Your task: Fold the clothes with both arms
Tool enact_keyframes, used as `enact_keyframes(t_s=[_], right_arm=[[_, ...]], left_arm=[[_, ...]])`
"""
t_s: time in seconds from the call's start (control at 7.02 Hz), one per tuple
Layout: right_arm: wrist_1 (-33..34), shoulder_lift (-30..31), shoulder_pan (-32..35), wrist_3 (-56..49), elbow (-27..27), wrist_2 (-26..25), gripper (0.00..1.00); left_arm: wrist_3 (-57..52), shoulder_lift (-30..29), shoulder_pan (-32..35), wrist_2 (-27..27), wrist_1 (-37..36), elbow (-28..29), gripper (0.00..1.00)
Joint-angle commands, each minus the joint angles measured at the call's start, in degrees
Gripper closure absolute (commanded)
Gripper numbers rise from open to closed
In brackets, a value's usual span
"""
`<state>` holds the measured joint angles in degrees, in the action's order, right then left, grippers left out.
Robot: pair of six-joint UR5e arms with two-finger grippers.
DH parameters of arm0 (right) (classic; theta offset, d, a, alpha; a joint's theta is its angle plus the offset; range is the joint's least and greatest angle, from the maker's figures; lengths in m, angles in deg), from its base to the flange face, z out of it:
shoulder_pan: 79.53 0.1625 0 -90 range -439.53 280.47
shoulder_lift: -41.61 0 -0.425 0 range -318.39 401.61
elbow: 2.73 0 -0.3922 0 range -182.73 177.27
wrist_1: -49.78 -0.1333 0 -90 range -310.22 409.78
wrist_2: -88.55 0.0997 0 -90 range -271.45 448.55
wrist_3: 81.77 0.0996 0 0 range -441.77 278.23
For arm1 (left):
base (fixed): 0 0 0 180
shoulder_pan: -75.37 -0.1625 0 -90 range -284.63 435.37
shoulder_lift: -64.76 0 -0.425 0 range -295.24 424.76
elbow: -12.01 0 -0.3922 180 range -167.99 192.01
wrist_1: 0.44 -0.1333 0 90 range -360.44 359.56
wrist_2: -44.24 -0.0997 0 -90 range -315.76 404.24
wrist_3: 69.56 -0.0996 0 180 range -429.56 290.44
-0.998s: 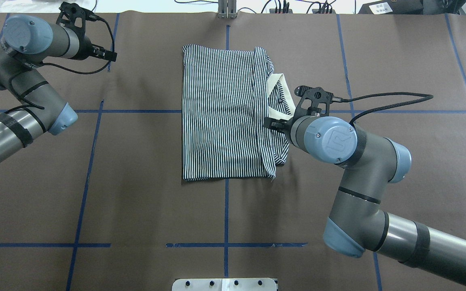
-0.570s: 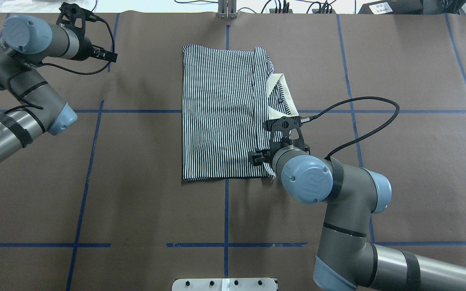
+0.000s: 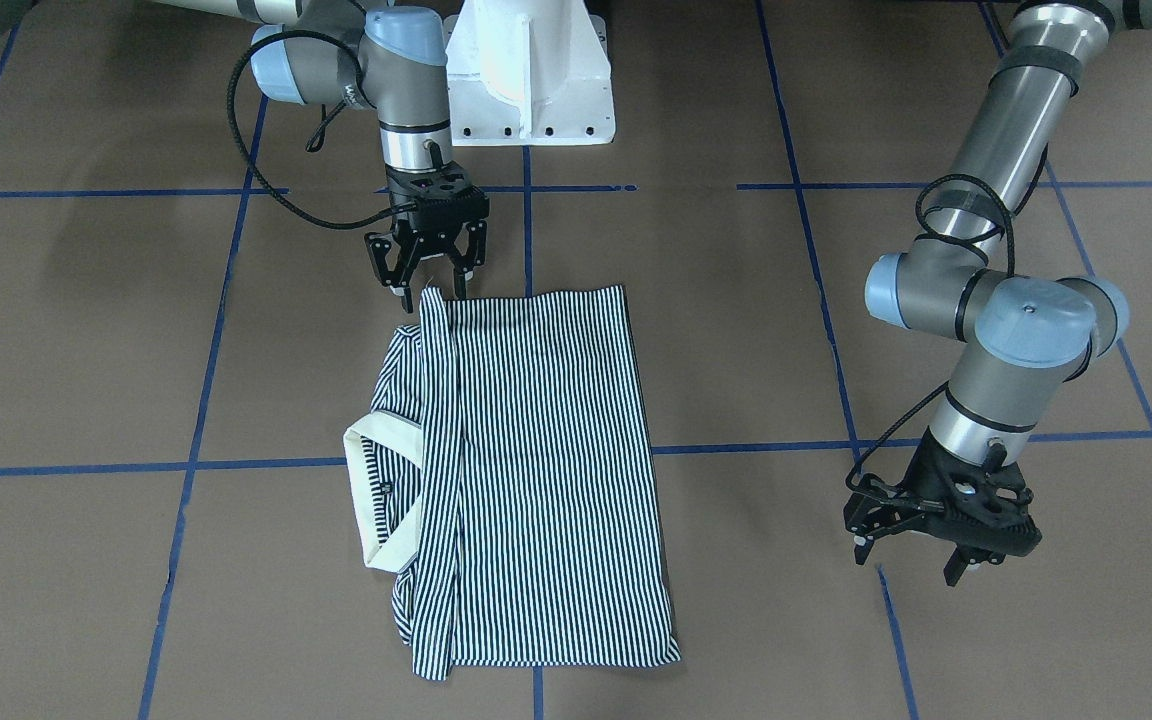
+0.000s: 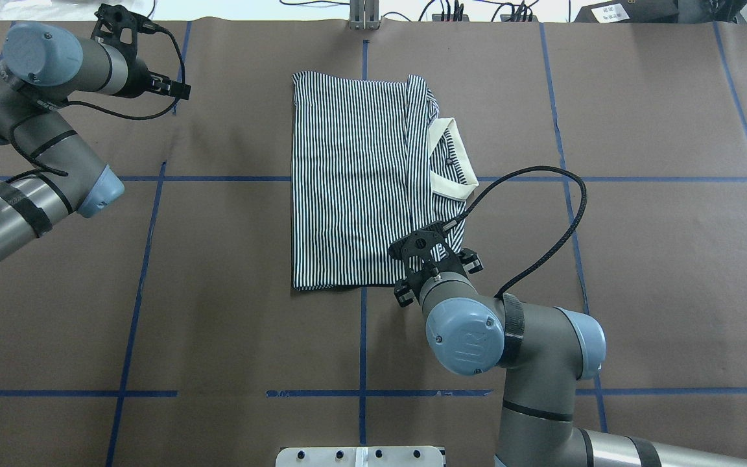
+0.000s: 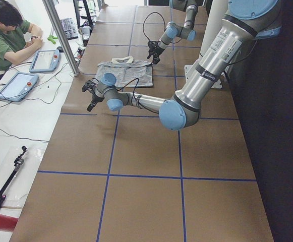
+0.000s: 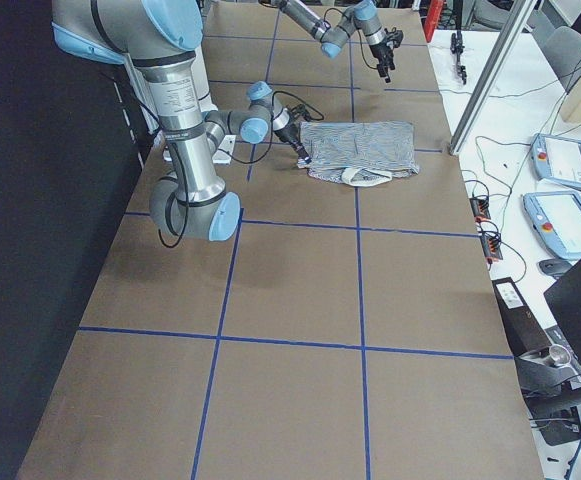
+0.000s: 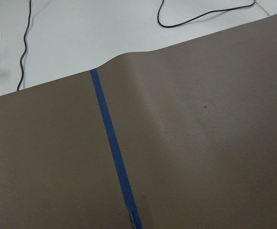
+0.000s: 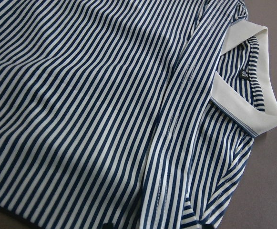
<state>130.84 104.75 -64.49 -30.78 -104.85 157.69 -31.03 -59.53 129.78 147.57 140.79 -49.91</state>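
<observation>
The striped polo shirt (image 4: 347, 181) lies folded into a tall rectangle at the table's middle, and it fills the right wrist view (image 8: 105, 95). Its cream collar (image 4: 458, 162) pokes out on the robot's right side and shows again in the front-facing view (image 3: 366, 500). My right gripper (image 3: 431, 290) hangs open, fingers pointing down, just over the shirt's corner nearest the robot, with nothing between them. From overhead its wrist (image 4: 435, 279) covers that corner. My left gripper (image 3: 921, 565) is open and empty, low over bare paper far to the shirt's left, also seen from overhead (image 4: 169, 87).
Brown paper with blue tape lines (image 4: 362, 337) covers the table. The white pedestal base (image 3: 526, 90) stands behind the shirt. A metal post (image 4: 364, 16) rises at the far edge. A seated person (image 5: 5, 35) and tablets (image 5: 17, 85) occupy a side table.
My right arm has swung back toward the robot along the shirt's right edge, from beside the collar to the near corner. The left arm and the shirt have barely moved.
</observation>
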Motion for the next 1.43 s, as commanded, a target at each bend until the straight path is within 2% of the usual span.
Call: enact_keyframes(t_s=[0.0, 0.14, 0.29, 0.43, 0.57, 0.71, 1.0, 1.28], right_arm=[[0.15, 0.32, -0.97, -2.03, 0.07, -0.32, 0.53], [0.15, 0.49, -1.15, -2.03, 0.07, -0.41, 0.53], [0.15, 0.41, -1.15, -2.38, 0.07, -0.41, 0.60], [0.15, 0.32, -1.07, -2.47, -0.02, -0.58, 0.80], [0.06, 0.23, -0.63, -2.91, -0.37, -1.11, 0.90], [0.06, 0.23, -0.10, -3.87, -0.37, -1.37, 0.90], [-0.29, 0.67, 0.43, -4.06, -0.46, -1.38, 1.00], [-0.64, 2.76, 0.69, -3.53, -1.07, -1.29, 1.00]], left_arm=[[0.06, 0.28, -0.09, 0.64, 0.00, -0.04, 0.00], [0.06, 0.37, -0.10, 0.64, 0.00, -0.04, 0.00], [0.06, 0.37, -0.01, 0.64, 0.00, -0.04, 0.00], [0.06, 0.37, -0.09, 0.64, 0.00, -0.04, 0.00], [0.06, 0.37, -0.10, 0.64, 0.00, -0.04, 0.00], [0.06, 0.37, -0.10, 0.64, 0.00, 0.05, 0.00], [0.15, 0.28, -0.36, 0.64, 0.00, -0.04, 0.00], [0.84, 0.37, -0.80, 0.64, 0.00, -0.04, 0.00]])
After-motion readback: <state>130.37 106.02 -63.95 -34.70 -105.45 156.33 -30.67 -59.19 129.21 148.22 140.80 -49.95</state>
